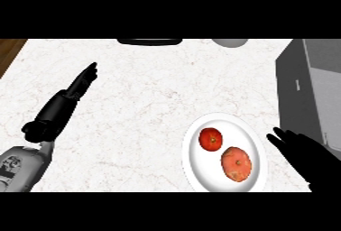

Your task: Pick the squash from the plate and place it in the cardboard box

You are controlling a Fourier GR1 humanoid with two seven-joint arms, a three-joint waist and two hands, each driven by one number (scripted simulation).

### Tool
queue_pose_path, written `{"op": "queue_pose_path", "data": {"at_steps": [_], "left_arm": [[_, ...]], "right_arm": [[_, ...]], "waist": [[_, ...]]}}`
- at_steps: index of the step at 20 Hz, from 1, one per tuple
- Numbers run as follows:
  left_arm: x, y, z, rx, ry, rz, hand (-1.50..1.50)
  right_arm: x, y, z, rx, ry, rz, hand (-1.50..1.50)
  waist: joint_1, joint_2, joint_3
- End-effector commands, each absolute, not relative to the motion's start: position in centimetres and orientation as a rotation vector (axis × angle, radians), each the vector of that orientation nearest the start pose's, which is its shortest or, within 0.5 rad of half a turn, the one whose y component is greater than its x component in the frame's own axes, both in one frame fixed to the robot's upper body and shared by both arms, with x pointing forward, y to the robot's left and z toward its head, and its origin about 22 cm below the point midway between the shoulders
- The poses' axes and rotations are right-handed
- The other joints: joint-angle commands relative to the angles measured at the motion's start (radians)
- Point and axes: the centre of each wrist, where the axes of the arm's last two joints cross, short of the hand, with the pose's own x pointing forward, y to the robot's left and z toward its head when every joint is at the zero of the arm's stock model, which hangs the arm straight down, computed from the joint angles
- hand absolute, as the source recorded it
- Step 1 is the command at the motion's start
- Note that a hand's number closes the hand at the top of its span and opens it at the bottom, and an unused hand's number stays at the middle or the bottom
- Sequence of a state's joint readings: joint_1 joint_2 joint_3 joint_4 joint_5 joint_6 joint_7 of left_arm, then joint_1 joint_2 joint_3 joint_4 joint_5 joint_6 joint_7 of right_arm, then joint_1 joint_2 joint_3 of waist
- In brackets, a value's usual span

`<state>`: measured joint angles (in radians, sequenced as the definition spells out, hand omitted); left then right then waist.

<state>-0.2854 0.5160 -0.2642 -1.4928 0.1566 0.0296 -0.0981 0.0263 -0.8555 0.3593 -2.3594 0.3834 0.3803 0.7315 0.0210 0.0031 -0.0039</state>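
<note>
White oval-looking ceramic plate (pixel 194 168) sits low on the pale marble desk (pixel 146 103), toward 5 o'clock of the view; two things lie on it: a smaller round red fruit, tomato-like (pixel 211 139), at the plate's 11 o'clock, and a larger flattened orange-red squash (pixel 236 164) at its 5 o'clock, just beside the red one, apart from it by a sliver; neither is lifted.

Right black hand (pixel 307 153) hovers just off the plate's right rim, fingers straight and spread, holding nothing, tips aimed toward 11 o'clock; the squash lies at roughly 9 o'clock from that palm, near, with only plate rim between; squash's long axis runs about 11 to 5 o'clock, so roughly in line with the fingers; my read is the hand needs to slide left and turn across it.

Left black hand (pixel 78 88) is well apart at the far left of the desk, fingers straight and together pointing to 1 o'clock, empty; clearly the farther one, so the right hand is the likely picker.

Grey box-like block (pixel 313 90) stands at 3 o'clock along the right edge, beyond the right hand; looks like the target box but it shows grey and I cannot tell whether its top is open; from the squash it lies at about 2 o'clock.

Dark flat object (pixel 149 41) and a pale round object (pixel 230 42) at 12 o'clock, cut by the edge; too little shows to name them.
</note>
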Motion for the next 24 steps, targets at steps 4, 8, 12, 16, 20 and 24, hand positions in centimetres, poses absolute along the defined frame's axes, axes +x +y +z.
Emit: {"op": "queue_pose_path", "data": {"at_steps": [4, 8, 12, 16, 20, 24], "left_arm": [[29.8, 25.9, 6.7, 0.077, -1.751, -0.527, 0.00], [29.3, 27.1, 6.5, 0.099, -1.755, -0.543, 0.00], [30.2, 27.3, 7.6, 0.100, -1.735, -0.516, 0.00], [29.5, 25.9, 6.2, 0.078, -1.743, -0.535, 0.00], [29.4, 27.3, 7.8, 0.084, -1.749, -0.516, 0.00], [29.1, 27.1, 7.8, 0.117, -1.751, -0.539, 0.00]], "right_arm": [[15.8, -17.6, 17.2, -0.811, -1.027, 1.420, -1.50], [15.3, -14.7, 16.1, -0.787, -1.017, 1.389, -1.50], [15.5, -14.8, 14.4, -0.814, -0.997, 1.391, -1.50], [17.1, -12.8, 12.7, -0.896, -0.979, 1.394, -1.50], [18.8, -14.7, 13.1, -0.876, -0.963, 1.388, -1.50], [19.5, -12.0, 11.3, -0.913, -0.921, 1.409, -1.50]], "waist": [[-0.006, -0.002, 0.002], [-0.010, -0.005, 0.002], [-0.024, -0.006, 0.003], [-0.020, -0.005, 0.003], [-0.019, -0.004, 0.004], [-0.015, -0.004, 0.004]]}}
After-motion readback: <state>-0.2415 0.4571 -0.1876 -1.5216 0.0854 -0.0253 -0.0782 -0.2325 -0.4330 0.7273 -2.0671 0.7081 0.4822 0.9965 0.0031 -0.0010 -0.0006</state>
